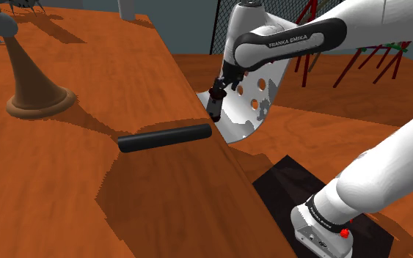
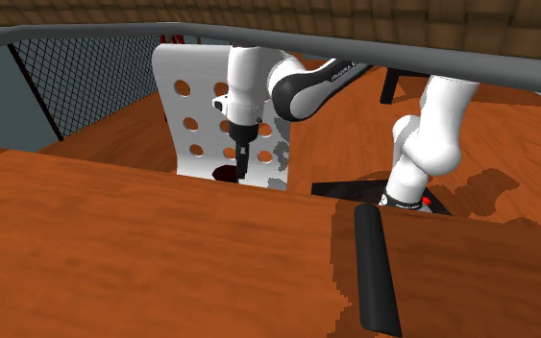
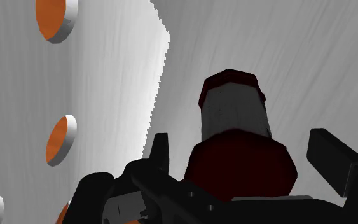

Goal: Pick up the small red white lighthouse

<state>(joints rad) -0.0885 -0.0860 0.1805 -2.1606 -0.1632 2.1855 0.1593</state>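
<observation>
Lighthouse: the small lighthouse (image 3: 234, 127) with a dark red cap, a pale grey-white body and a dark red base stood upright on the white moulded chair shell pierced with round holes (image 3: 107, 95). In the second exterior view it showed as a dark red shape (image 2: 226, 174) low against that shell (image 2: 186, 96), just past the table's far edge.

Gripper: the all-black two-finger gripper (image 3: 243, 146) pointed down over the lighthouse. In the shoulder view it (image 1: 215, 110) hung in front of the chair shell (image 1: 260, 88), just off the table's edge.

Fingers: they stood wide apart, one finger (image 3: 160, 149) on each side of the red base. A strip of white chair showed between each finger and the base, so nothing was clasped.

Table: the reddish-brown wooden table top (image 1: 87, 183) ran beside the chair, and its surface lay above the chair's seat.

Cylinder: a matte black cylinder (image 1: 164, 137) lay on its side on the table, near the edge closest to the gripper, also seen in the second exterior view (image 2: 376, 269).

Stand object: a brown object with a flared base (image 1: 39, 91) stood on the table, well apart from the cylinder.

Surroundings: black wire mesh (image 2: 76, 86) stood behind the chair, below a grey rail (image 2: 258, 34).
</observation>
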